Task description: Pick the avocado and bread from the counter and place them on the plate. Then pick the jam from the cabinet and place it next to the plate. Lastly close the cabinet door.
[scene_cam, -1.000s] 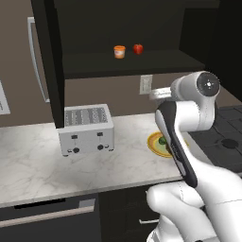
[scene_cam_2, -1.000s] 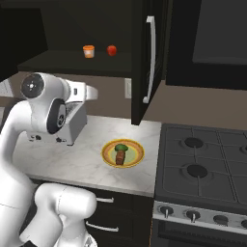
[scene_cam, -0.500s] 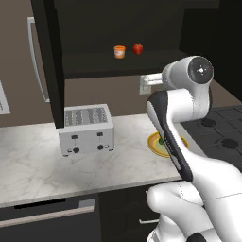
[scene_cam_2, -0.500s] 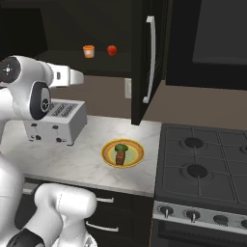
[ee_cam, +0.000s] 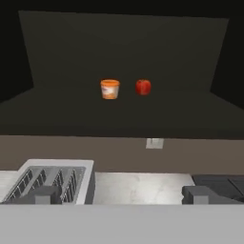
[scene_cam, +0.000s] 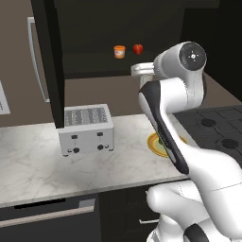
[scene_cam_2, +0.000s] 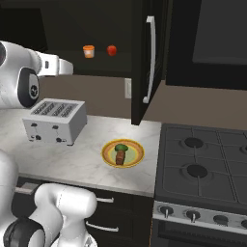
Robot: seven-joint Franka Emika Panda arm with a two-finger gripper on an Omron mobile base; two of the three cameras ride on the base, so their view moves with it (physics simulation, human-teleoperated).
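The orange jam (ee_cam: 109, 89) stands on the inner shelf of the open cabinet (ee_cam: 124, 43), left of a red round fruit (ee_cam: 143, 87). The jam (scene_cam_2: 88, 51) is well ahead of my hand. My gripper (ee_cam: 124, 195) is open and holds nothing, raised to about shelf height and facing the jar from a distance. On the counter (scene_cam_2: 82, 164) lies the plate (scene_cam_2: 137, 153), with the avocado (scene_cam_2: 121, 147) and the bread (scene_cam_2: 120, 157) on it. The cabinet door (scene_cam_2: 142, 58) stands open, its silver handle (scene_cam_2: 150, 58) facing out. My arm partly hides the plate (scene_cam: 153, 144).
A silver toaster (scene_cam: 87, 129) sits on the counter left of the plate, below the shelf. A second open door (scene_cam: 49, 66) hangs at the cabinet's left. The stove (scene_cam_2: 202, 164) lies to the right of the counter. A wall outlet (ee_cam: 154, 143) is under the shelf.
My arm has swung up and back from over the plate, lifting the hand to shelf height. The jam, fruit and plate have stayed put.
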